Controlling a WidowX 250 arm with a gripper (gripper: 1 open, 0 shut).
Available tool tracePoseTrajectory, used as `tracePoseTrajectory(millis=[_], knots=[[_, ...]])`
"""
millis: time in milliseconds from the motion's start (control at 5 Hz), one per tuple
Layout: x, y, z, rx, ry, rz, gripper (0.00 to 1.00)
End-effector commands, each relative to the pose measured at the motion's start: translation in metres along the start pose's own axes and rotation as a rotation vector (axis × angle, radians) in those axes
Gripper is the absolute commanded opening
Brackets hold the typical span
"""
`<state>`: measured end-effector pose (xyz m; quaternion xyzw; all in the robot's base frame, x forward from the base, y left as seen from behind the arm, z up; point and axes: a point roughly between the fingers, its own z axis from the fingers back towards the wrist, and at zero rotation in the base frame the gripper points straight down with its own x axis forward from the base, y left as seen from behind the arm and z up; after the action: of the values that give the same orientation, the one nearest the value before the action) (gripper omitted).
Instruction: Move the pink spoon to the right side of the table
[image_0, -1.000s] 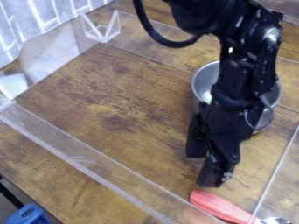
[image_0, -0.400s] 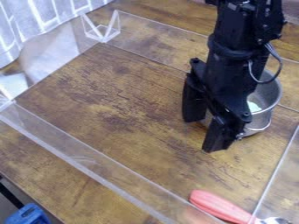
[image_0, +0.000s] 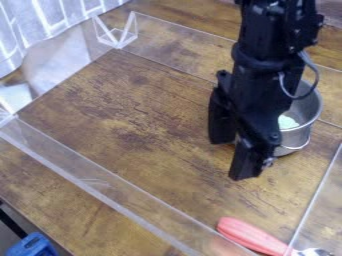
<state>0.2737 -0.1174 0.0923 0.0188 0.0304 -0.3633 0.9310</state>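
The pink spoon (image_0: 257, 236) lies flat on the brown wooden table (image_0: 127, 105) at the bottom right, its coral handle pointing left and its silvery end at the frame's lower right corner. My black gripper (image_0: 234, 148) hangs above the table beside the silver pot (image_0: 293, 122), well above and to the upper left of the spoon. Its two fingers (image_0: 251, 158) stand apart and nothing is between them. The arm hides part of the pot.
Clear acrylic walls (image_0: 114, 205) edge the table along the front, left and right. A clear acrylic piece (image_0: 118, 30) stands at the back left corner. The silver pot sits at the right side, close to the right wall.
The gripper has risen from just above the spoon and moved up and left, next to the pot. The spoon stays on the table where it lay.
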Motion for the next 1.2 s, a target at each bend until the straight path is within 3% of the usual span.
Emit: tracePoseTrajectory(millis=[0,200,400,600,1000], knots=[[-0.013,0.014,0.016,0.027,-0.089,-0.022,1.00],[-0.015,0.023,0.012,0.033,-0.095,-0.040,1.00],[-0.015,0.028,0.000,0.037,-0.105,0.004,1.00],[-0.012,0.031,-0.014,0.042,-0.118,0.037,1.00],[0.001,0.035,-0.027,0.056,-0.122,0.055,1.00]])
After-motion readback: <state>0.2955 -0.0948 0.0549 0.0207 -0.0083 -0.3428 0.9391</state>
